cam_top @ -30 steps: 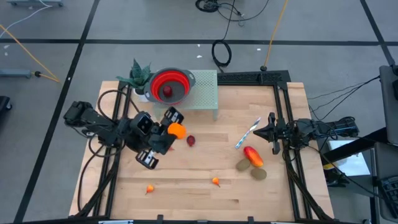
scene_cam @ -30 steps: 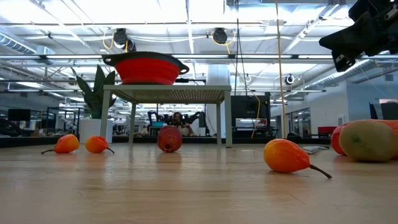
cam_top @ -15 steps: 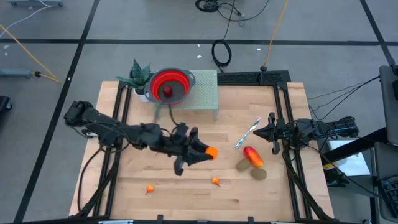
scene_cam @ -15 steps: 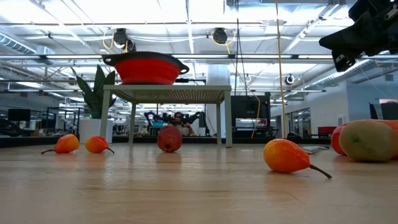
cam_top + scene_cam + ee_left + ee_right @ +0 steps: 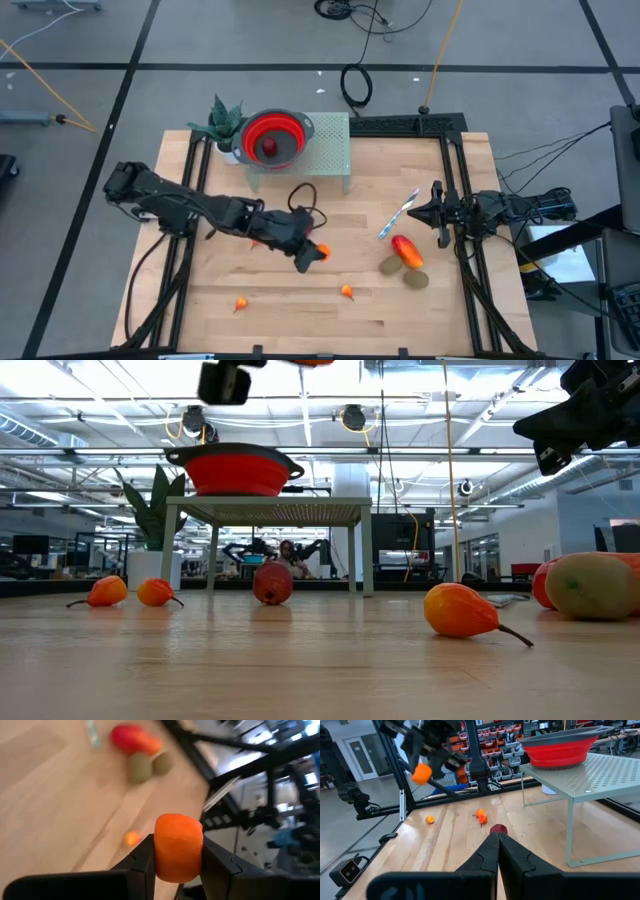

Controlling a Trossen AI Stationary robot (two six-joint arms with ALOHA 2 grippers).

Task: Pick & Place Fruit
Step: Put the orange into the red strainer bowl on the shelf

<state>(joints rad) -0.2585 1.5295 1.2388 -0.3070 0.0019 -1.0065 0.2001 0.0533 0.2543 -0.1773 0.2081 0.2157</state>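
the left arm has swung out from the left of the overhead frame toward mid-table, its left gripper [image 5: 176, 865] clamped partway on a smooth, blocky orange fruit [image 5: 178, 847], so that piece looks on its way to the ribbed red bowl [image 5: 272, 136] on the perforated metal stand [image 5: 325, 150], upper centre. the right gripper [image 5: 437, 213] sits pinched shut and empty at the right edge, beside the glossy red-orange oval [image 5: 407, 250] and two dull brownish-green ovals [image 5: 390, 265]; a dark red ball [image 5: 270, 148] lies in the bowl, and two tiny orange pieces [image 5: 242, 303] lie low on the wooden table [image 5: 450, 310].
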